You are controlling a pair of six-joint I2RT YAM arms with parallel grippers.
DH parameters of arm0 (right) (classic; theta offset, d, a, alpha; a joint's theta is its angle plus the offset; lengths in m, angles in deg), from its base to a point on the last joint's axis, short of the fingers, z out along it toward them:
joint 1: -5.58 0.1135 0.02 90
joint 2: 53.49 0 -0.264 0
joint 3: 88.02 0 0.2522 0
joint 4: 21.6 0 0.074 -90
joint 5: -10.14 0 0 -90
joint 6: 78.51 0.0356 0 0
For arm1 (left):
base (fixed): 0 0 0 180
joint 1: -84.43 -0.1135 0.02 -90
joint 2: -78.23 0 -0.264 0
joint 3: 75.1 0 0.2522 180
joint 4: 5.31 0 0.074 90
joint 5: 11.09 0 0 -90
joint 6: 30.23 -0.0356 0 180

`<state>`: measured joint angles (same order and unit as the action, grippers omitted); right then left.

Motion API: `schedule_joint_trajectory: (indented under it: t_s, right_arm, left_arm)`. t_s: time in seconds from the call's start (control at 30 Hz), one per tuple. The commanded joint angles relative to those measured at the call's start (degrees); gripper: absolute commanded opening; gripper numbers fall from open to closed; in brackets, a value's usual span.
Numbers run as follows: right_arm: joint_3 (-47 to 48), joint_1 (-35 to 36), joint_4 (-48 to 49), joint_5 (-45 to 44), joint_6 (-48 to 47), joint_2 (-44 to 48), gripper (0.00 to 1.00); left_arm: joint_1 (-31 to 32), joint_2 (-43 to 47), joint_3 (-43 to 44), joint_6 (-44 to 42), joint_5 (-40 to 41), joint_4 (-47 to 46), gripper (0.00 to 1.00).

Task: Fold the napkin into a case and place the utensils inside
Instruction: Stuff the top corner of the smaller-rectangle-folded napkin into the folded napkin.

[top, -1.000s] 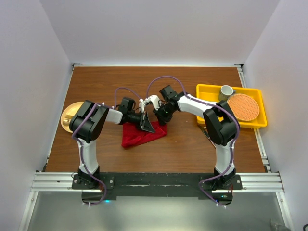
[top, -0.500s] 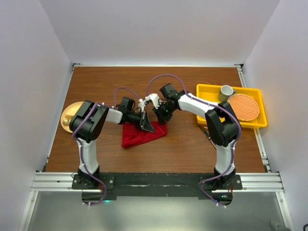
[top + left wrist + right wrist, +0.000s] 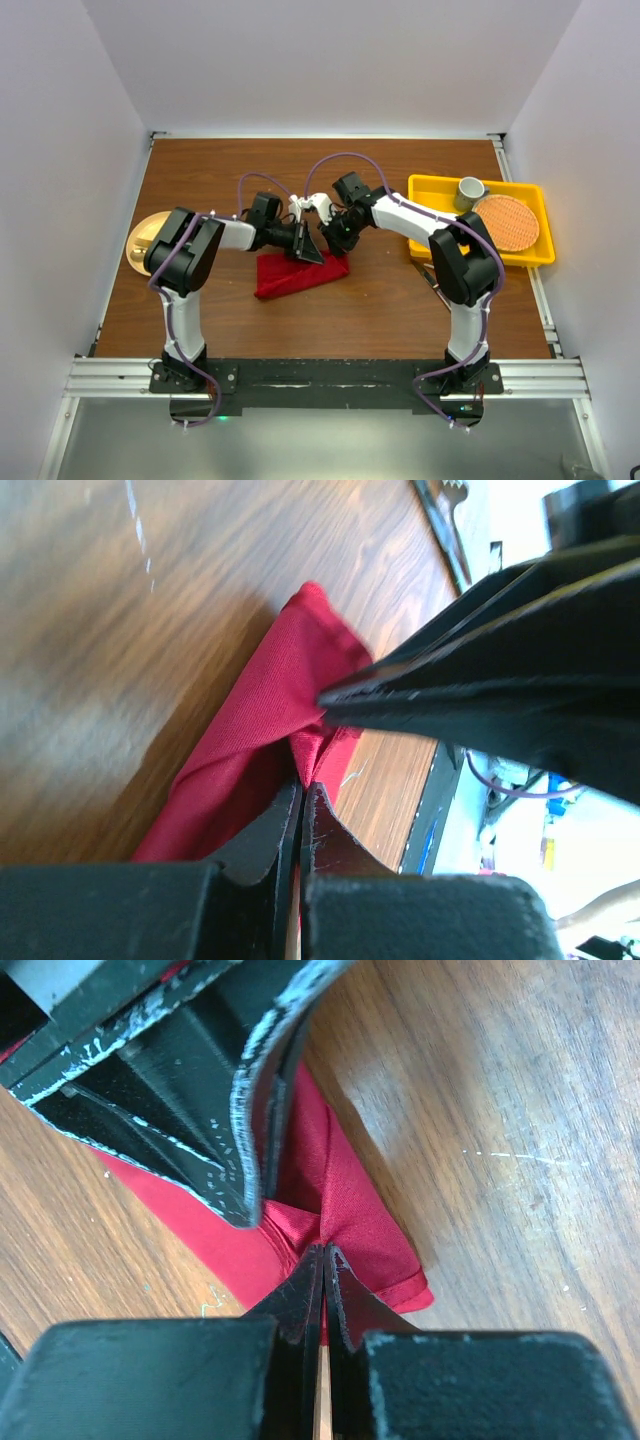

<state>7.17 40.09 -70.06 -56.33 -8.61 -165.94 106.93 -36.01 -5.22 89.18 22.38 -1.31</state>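
Observation:
The deep-red napkin (image 3: 292, 276) lies bunched on the wooden table's middle. My left gripper (image 3: 311, 246) and right gripper (image 3: 327, 238) meet tip to tip at its far right corner. In the left wrist view my left gripper (image 3: 301, 786) is shut on a pinched fold of the napkin (image 3: 255, 730), with the right gripper's fingers (image 3: 480, 690) close beside it. In the right wrist view my right gripper (image 3: 324, 1251) is shut on the napkin (image 3: 345, 1205), next to the left gripper's fingers (image 3: 200, 1080). A slim fork (image 3: 452, 510) shows at the top edge of the left wrist view.
A yellow tray (image 3: 428, 190) at the right holds a grey cup (image 3: 470, 188) and a round orange woven mat (image 3: 505, 222). A gold plate (image 3: 140, 242) sits at the left edge, partly under the left arm.
Both grippers have risen a little with the napkin pinched between them. The cloth now lies flatter and narrower.

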Motion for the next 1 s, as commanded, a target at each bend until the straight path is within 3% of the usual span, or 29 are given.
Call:
schedule_joint_trajectory:
  t_s: [0.0,0.33,0.97]
  right_arm:
    - [2.59,0.22,-0.72,1.52,-1.17,1.61,0.0]
    - [4.18,0.22,-0.9,0.9,-0.91,1.88,0.0]
    - [2.16,0.39,-0.02,3.81,-1.08,1.35,0.0]
  left_arm:
    - [-0.53,1.47,3.12,1.0,-0.24,-1.58,0.0]
    - [-1.67,-4.59,4.79,-4.36,3.18,7.12,0.0]
    - [-2.11,-4.86,7.51,2.23,3.36,5.89,0.0]
